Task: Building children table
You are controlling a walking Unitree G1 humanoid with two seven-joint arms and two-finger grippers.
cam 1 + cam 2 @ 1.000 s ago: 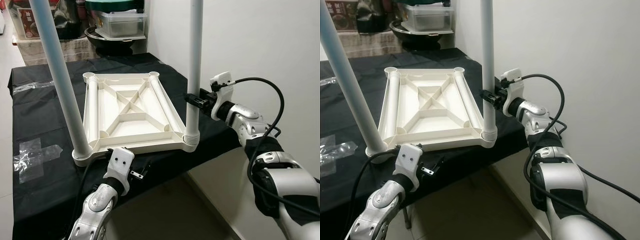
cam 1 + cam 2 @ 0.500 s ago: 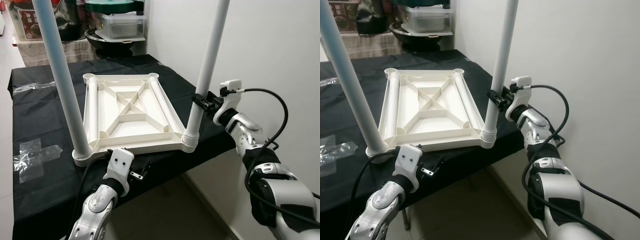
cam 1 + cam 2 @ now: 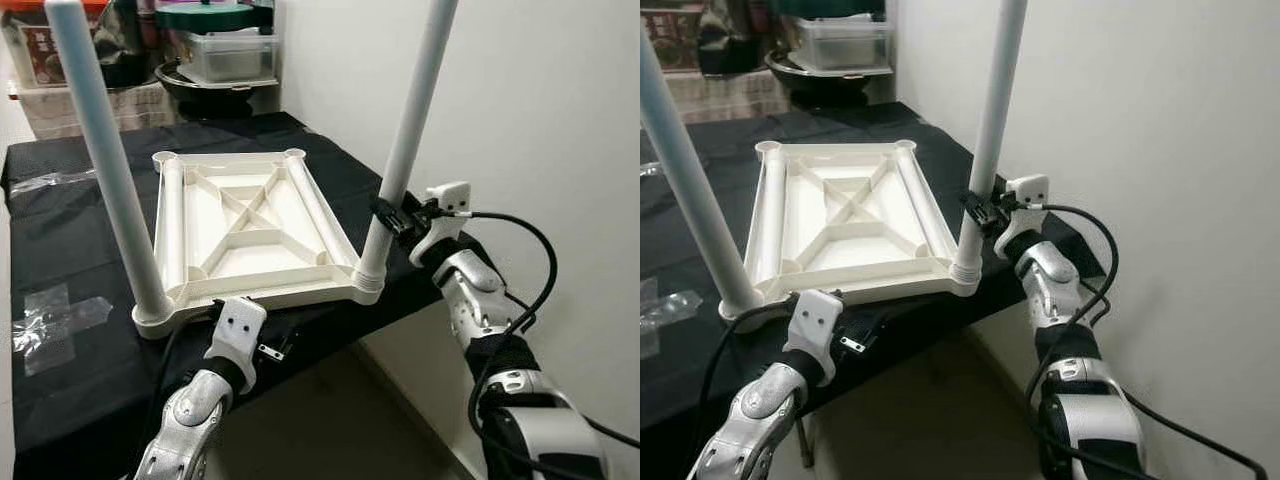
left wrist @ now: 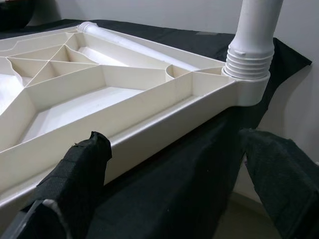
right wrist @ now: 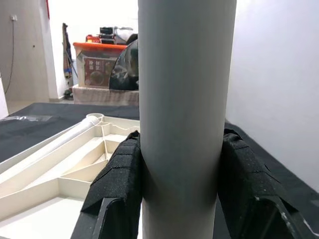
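I've got the right gripper [image 3: 390,214] clamped on the near-right table leg [image 3: 405,150], low on the shaft, just above its threaded collar. Pads [image 5: 117,181] sit on both sides of the tube. The leg leans a bit toward the wall [image 3: 540,120], seated in the corner socket of the upside-down white tabletop [image 3: 245,225], which lies on the black-covered table [image 3: 60,380].

Left gripper [image 4: 174,189] has fingers apart, holding nothing, just off the tabletop's near edge. Near-left leg [image 3: 105,170] is already standing.

My read: hollow plastic tube, light and stiff but smooth, so it'll prob slip if twisted hard; low grip near the collar is best. The tabletop is light too and may slide on the cloth.

The socket corner is right at the table edge, the wall is close on the right, and there's more room to the left.
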